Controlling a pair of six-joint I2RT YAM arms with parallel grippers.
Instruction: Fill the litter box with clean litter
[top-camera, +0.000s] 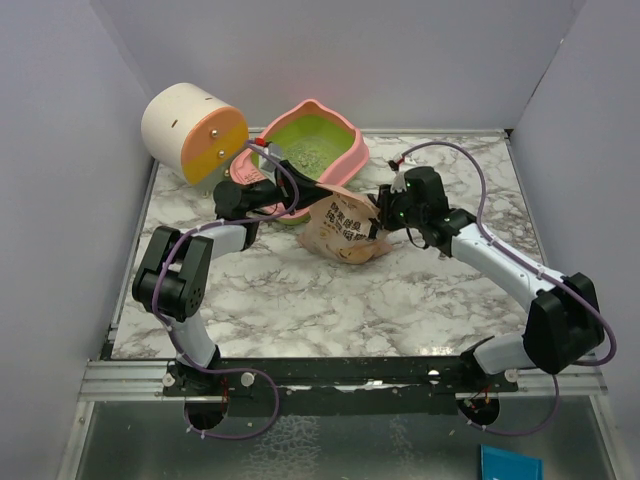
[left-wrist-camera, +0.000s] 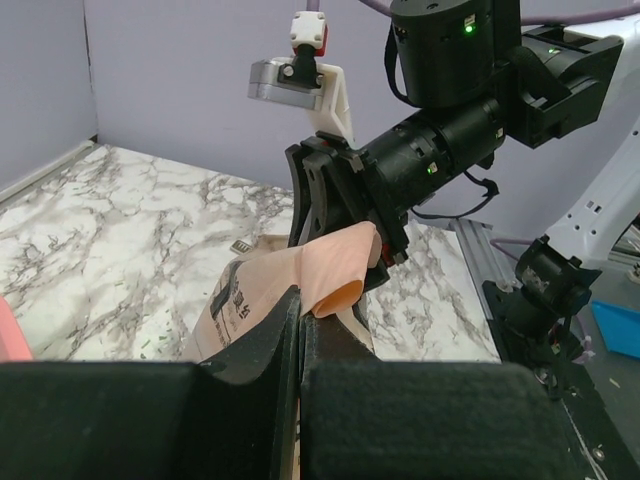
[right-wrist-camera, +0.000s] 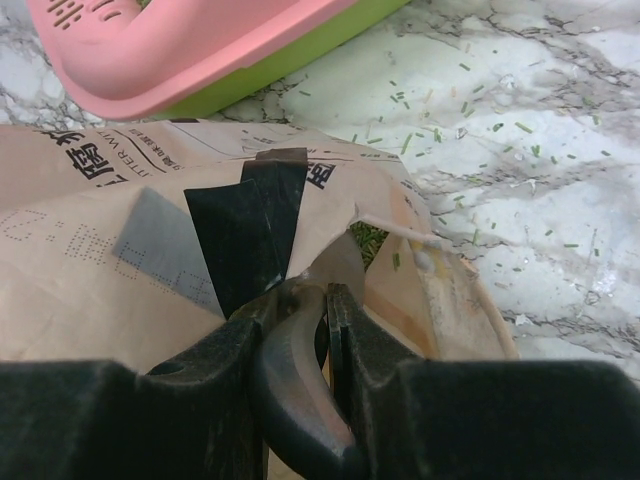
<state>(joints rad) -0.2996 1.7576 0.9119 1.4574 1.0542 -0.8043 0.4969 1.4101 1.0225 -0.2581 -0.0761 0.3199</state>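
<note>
Fingers, left: the left fingers (left-wrist-camera: 297, 300) are clenched on a paper edge of the bag (top-camera: 345, 232), near its mouth.
Fingers, right: the right fingers (right-wrist-camera: 320, 300) hold the handle of a scoop that reaches into the same mouth, just beside the left pair.
Bag: it lies on the desk (top-camera: 400, 300), its far end touching or almost touching the front of the litter box (top-camera: 352, 152).
Task's thing: the litter box sits at the back of the desk. A pale grainy layer of clean litter (top-camera: 312, 152) seems to lie in its green inside; how deep, I cannot tell.
Step in hand: likely scooping litter out of the bag while the left grip holds its mouth open.
Doing it well: keep the mouth spread with the left grip, lift the filled scoop out with the right, carry it over the pink lip before tipping, and tilt slowly so the grains run inside.
In the way: the raised wavy rim stands between mouth and tray, and the two wrists crowd each other.
Around: a cream-and-orange cylinder (top-camera: 195, 130) rests left of the box, and loose grains dot the desk by the bag.
</note>
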